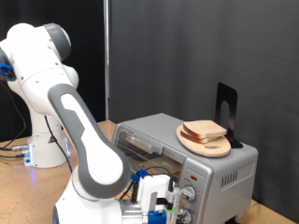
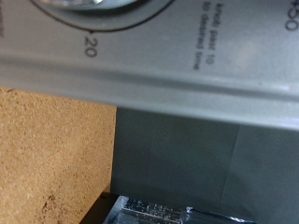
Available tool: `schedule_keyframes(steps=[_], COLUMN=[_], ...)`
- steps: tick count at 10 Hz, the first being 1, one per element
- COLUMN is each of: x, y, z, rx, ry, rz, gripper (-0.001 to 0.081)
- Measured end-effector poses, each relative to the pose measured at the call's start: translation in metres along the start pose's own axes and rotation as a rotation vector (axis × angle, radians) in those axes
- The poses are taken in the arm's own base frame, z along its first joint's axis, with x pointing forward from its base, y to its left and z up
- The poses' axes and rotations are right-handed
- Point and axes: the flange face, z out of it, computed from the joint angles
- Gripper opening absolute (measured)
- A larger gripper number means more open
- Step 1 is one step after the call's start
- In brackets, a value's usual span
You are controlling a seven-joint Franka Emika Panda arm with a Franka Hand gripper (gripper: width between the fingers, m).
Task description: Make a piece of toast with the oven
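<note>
Gripper (image 1: 174,207) sits at the exterior view's bottom, right up against the front panel of the oven (image 1: 159,133), by the knobs (image 1: 192,194); can't tell if its fingers are spread or closed, the hand body and blue fittings block them. Nothing visibly held. Wrist view is very close on the oven's silver control panel (image 2: 187,79): edge of a dial (image 2: 79,7) with a "20" mark (image 2: 91,43) and small printed text turned sideways, too blurred to read fully. Below the panel in that view, brown tabletop (image 2: 47,159) and a dark area beside it; a shiny metal part (image 2: 163,211) pokes in at the frame edge, likely a fingertip, not certain. Arm (image 1: 84,140) arcs from the white base (image 1: 42,149) at the exterior view's left down to the oven front. Oven's glass door (image 1: 138,142) faces the exterior view's left, looks shut. On the oven roof, a round wooden board (image 1: 201,145) with toast (image 1: 206,130) on it, slices stacked, count unclear. A black stand (image 1: 227,107) is upright just behind the board. Black curtain (image 1: 187,47) at the back.
</note>
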Motion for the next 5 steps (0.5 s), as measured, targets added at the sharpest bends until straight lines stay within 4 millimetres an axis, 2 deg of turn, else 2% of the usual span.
schedule_keyframes(steps=[5], x=[0.000], y=[0.015], z=[0.000], rx=[0.137], ry=[-0.004], rz=[-0.190], gripper=[0.0098])
